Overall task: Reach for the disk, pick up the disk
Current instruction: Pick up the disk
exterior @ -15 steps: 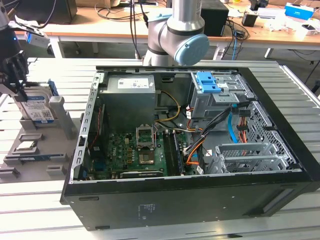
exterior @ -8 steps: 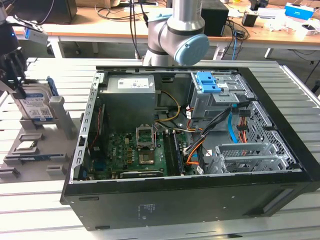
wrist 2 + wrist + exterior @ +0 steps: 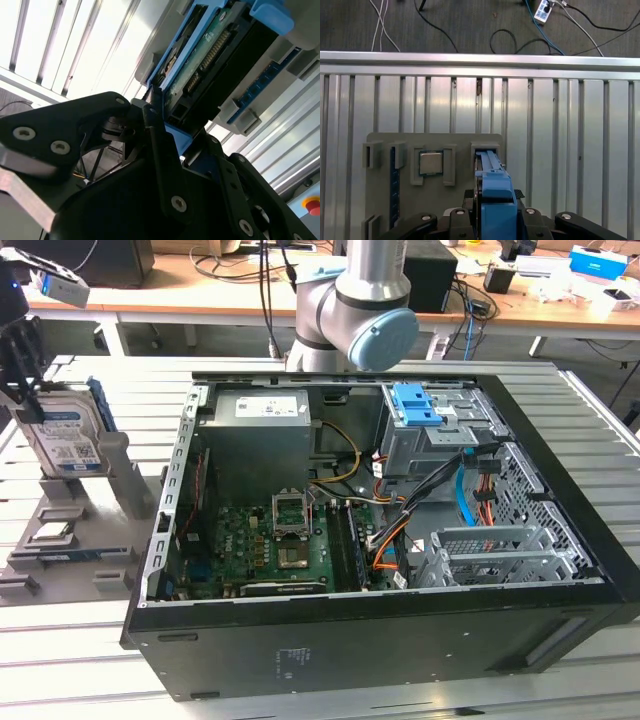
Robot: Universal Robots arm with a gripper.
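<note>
The disk (image 3: 65, 435) stands on edge, slightly tilted, in a slot of the grey holder (image 3: 118, 490) at the exterior view's left. It is silver-grey with a white-and-blue label and blue side rails. My gripper (image 3: 22, 390) sits over its upper corner. In the first wrist view the disk (image 3: 492, 192) is edge-on, blue rail toward the camera, with black fingers (image 3: 457, 215) pressed to both sides. The second wrist view shows the disk's (image 3: 210, 65) circuit-board face and connector, with a finger (image 3: 150, 117) against its edge. The jaws look shut on it.
An open black computer case (image 3: 400, 490) covers the middle of the slatted metal table, with a blue bracket (image 3: 415, 405) in its drive bay. The holder (image 3: 435, 142) also carries a small square silver chip (image 3: 430, 163). The arm's base (image 3: 350, 310) stands behind the case. Cables lie on the floor beyond the table edge.
</note>
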